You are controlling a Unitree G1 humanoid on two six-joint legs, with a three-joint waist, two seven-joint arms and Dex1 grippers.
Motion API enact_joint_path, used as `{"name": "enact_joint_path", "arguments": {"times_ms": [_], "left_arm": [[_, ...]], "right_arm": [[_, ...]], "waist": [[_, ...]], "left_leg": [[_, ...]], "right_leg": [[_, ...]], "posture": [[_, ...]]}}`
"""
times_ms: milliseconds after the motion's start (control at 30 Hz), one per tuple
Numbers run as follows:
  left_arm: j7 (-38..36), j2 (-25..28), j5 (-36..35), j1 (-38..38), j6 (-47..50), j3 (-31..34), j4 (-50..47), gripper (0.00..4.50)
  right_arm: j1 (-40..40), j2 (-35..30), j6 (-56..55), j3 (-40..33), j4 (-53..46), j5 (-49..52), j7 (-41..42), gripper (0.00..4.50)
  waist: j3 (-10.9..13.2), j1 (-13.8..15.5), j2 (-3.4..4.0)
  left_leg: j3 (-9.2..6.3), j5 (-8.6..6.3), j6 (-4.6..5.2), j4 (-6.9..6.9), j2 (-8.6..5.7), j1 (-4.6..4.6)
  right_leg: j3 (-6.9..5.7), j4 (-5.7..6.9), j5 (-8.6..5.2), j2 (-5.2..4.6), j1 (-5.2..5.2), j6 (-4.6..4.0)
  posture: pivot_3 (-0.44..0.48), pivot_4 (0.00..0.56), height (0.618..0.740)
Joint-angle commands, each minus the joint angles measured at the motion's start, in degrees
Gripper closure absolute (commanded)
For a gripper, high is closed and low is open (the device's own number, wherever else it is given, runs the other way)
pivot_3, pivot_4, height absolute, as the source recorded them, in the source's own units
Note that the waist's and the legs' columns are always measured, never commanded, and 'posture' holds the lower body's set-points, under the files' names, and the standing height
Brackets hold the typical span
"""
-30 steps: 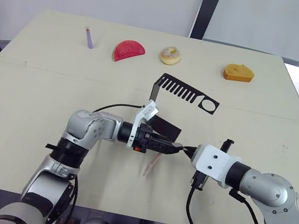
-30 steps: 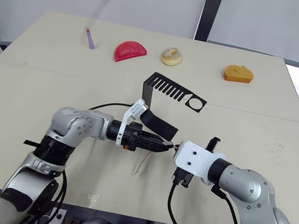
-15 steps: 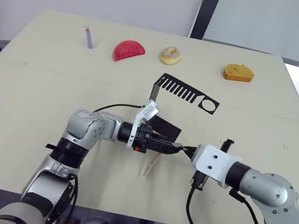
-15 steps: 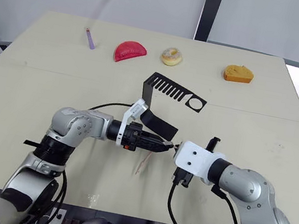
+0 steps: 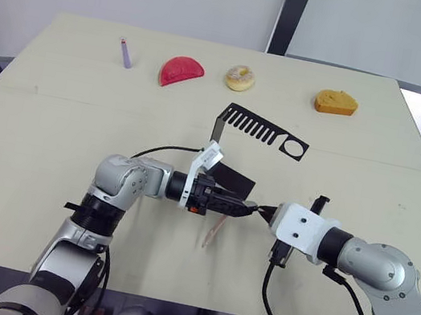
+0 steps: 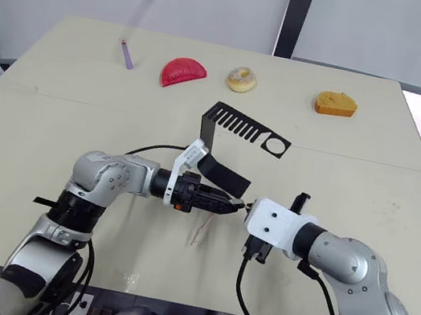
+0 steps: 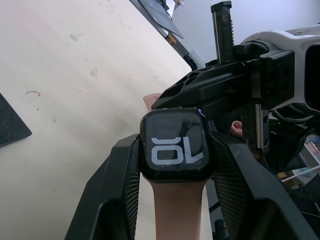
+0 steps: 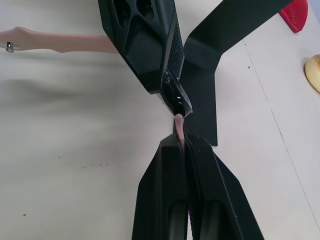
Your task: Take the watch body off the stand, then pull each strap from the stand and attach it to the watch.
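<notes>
The left pincer [image 7: 172, 200] is clamped on the watch body [image 7: 174, 145], one finger against each side of the case, screen and its light digits facing the wrist camera. One strap [image 7: 176, 210] is already fixed on and runs back between the fingers; its free end hangs down toward the bench [image 5: 55, 114]. Meeting it nose to nose, the right pincer [image 8: 181, 137] is pinched tight on the second strap [image 8: 179, 124], whose short pink tip pokes out and touches the edge of the case.

All this happens just in front of the stand [image 5: 259, 133], over its flat base, with the slotted arm and ring hole now bare. Beyond the stand, along the far edge, lie a purple stick [image 5: 124, 53], a red slice [image 5: 181, 71], a doughnut [image 5: 240, 77] and a yellow piece [image 5: 335, 103].

The risk, as I see it, is the tip missing its groove: so little strap sticks out that a slight tilt would buckle it or push the case askew in the left fingers.
</notes>
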Motion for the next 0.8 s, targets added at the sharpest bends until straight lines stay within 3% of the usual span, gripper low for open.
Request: {"name": "enact_joint_path", "arguments": {"times_ms": [33,800], "left_arm": [[-1.01,-1.22,-2.22,-0.64,-0.89,-0.37,-2.6,2.91],[-1.01,-0.47,-0.59,-0.37,-3.67,-1.21,-0.16,2.91]], "right_arm": [[-0.47,0.43,-1.19,-1.13,-0.8,-0.17,-0.71,4.5],[-0.69,-0.95,0.32,-3.61,-4.29,0.61,0.04,4.5]], "waist": [[0.0,0.0,0.0],[0.0,-0.01,0.0]], "left_leg": [[0.0,0.0,0.0,0.0,0.0,0.0],[0.0,0.0,0.0,0.0,0.0,0.0]], "right_leg": [[0.0,0.0,0.0,0.0,0.0,0.0],[0.0,0.0,0.0,0.0,0.0,0.0]], "posture": [[0.0,0.15,0.737],[0.0,0.15,0.737]]}}
